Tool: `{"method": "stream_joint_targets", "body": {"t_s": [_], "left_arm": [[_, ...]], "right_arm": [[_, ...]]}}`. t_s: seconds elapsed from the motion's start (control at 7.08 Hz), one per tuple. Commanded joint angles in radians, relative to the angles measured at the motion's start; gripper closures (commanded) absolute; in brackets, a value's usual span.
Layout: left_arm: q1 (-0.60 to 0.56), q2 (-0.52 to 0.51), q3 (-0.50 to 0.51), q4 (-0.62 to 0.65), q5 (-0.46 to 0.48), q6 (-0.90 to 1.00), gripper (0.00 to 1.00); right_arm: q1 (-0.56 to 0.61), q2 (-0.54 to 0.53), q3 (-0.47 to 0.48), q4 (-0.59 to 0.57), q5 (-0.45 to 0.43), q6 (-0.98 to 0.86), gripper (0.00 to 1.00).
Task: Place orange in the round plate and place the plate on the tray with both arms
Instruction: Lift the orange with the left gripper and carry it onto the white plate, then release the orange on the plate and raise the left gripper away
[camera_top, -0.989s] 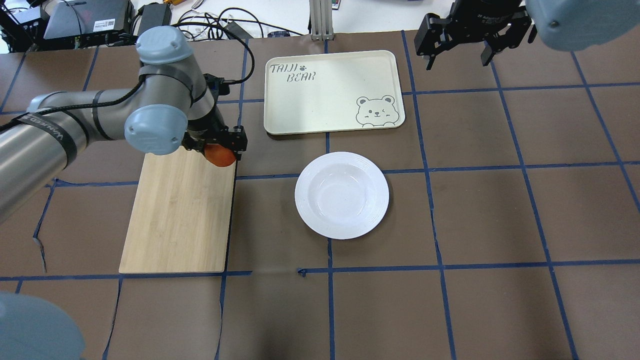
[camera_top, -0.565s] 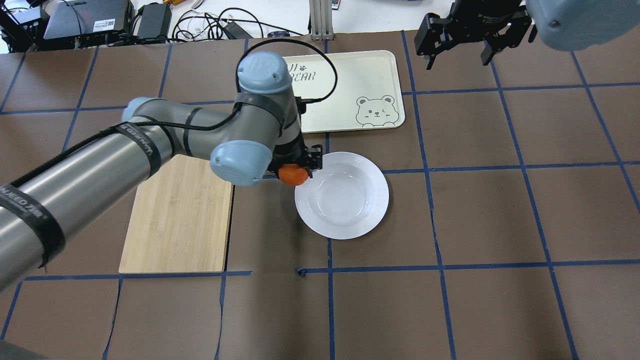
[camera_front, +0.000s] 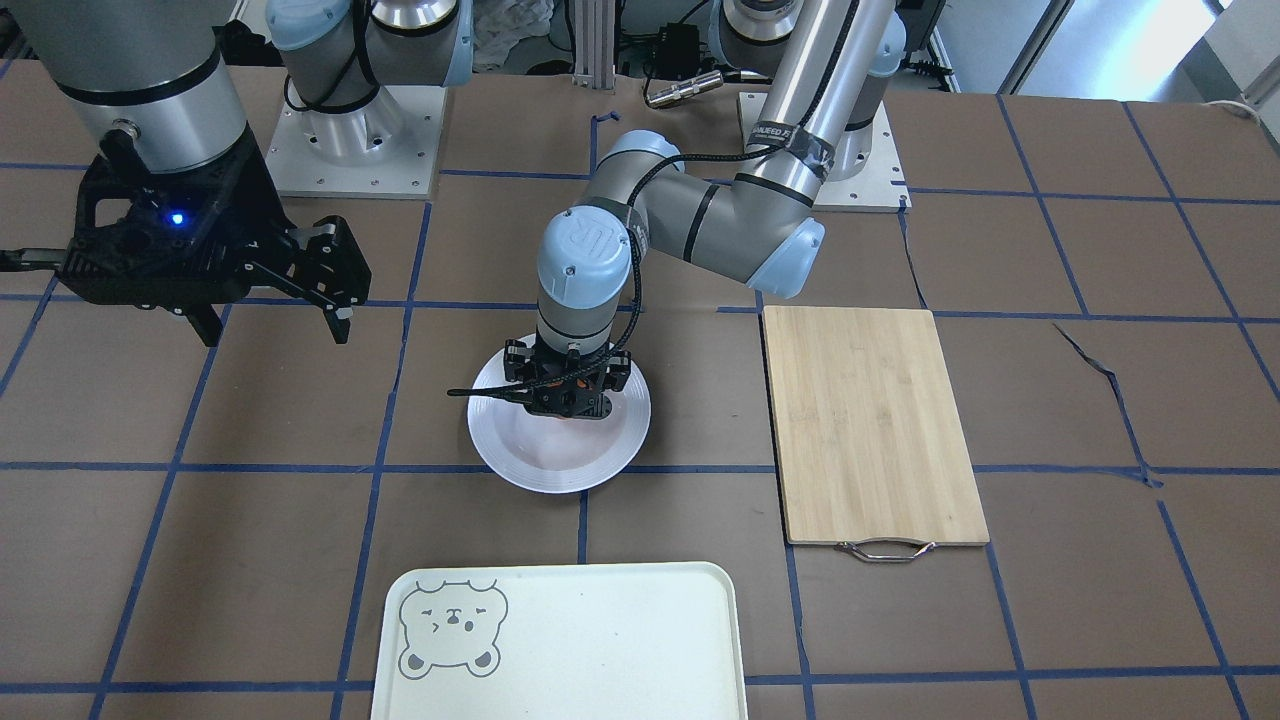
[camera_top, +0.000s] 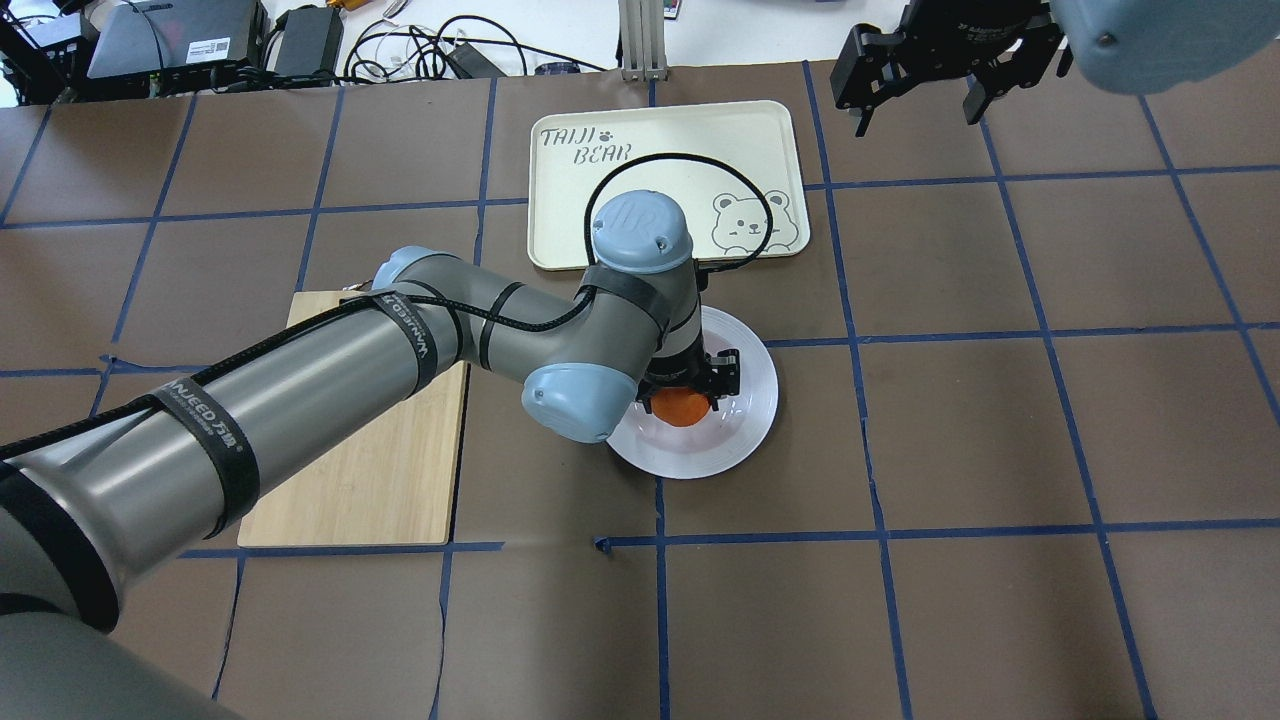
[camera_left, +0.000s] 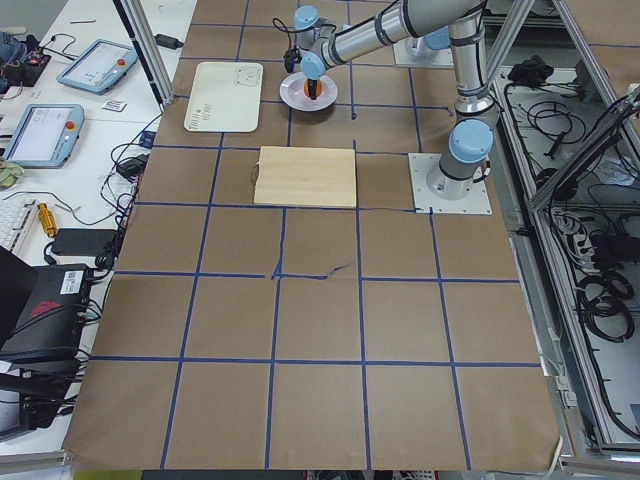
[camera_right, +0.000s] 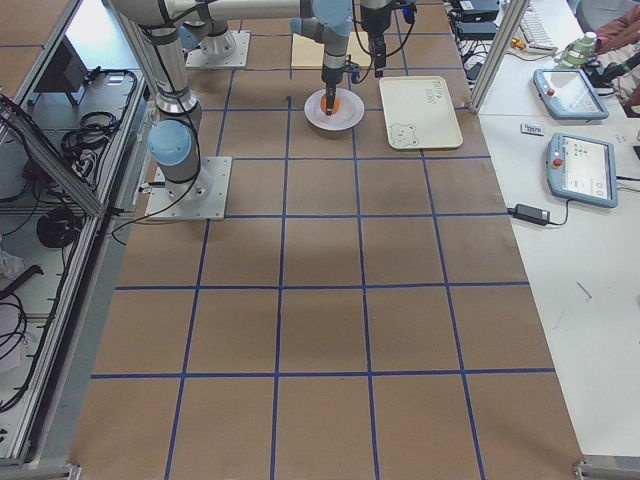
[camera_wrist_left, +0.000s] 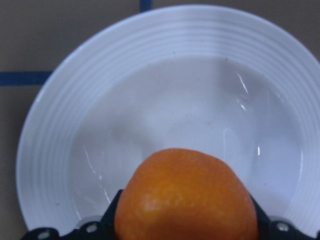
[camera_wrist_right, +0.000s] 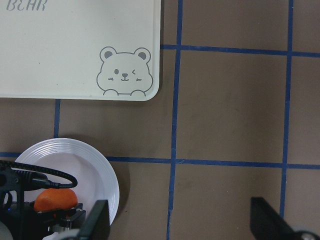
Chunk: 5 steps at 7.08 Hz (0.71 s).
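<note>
The orange (camera_wrist_left: 185, 200) is in my left gripper (camera_top: 684, 396), which is opening and letting it go onto the sunken centre of the round plate (camera_top: 755, 400). From across the table, the left gripper (camera_front: 568, 403) hides most of the fruit above the plate (camera_front: 560, 472). The cream tray (camera_top: 660, 170) with its bear face lies beyond the plate, with nothing on it. My right gripper (camera_top: 915, 100) hangs open and high at the far right, beside the tray; its camera sees the orange (camera_wrist_right: 55, 199), the plate (camera_wrist_right: 102, 172) and the tray (camera_wrist_right: 75, 45).
A bamboo cutting board (camera_top: 380, 470) with a metal handle (camera_front: 885, 550) lies to the left of the plate, partly under my left arm. Brown table covering with blue tape lines spreads all around. Cables and electronics sit past the table's far edge.
My left arm has swung right, carrying the orange from the cutting board's corner, past the plate's rim, to over the plate's centre. The right gripper has stayed put.
</note>
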Motion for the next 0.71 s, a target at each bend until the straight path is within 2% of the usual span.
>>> {"method": "stream_joint_targets", "body": {"t_s": [0.0, 0.14, 0.28, 0.42, 0.57], "left_arm": [[0.046, 0.066, 0.009, -0.005, -0.001, 0.01, 0.0], [0.113, 0.129, 0.041, -0.069, -0.004, 0.016, 0.0], [0.178, 0.199, 0.098, -0.217, 0.002, 0.096, 0.0], [0.23, 0.267, 0.18, -0.391, 0.074, 0.207, 0.0], [0.258, 0.339, 0.224, -0.492, 0.082, 0.22, 0.0]], "right_arm": [[-0.001, -0.007, -0.008, 0.002, 0.003, 0.005, 0.0], [0.002, -0.011, -0.016, 0.002, 0.005, 0.004, 0.0], [0.005, -0.001, -0.017, 0.0, -0.001, 0.003, 0.0], [-0.009, 0.007, -0.019, -0.003, 0.003, 0.006, 0.0], [-0.015, 0.01, -0.01, -0.003, 0.005, 0.006, 0.0]]}}
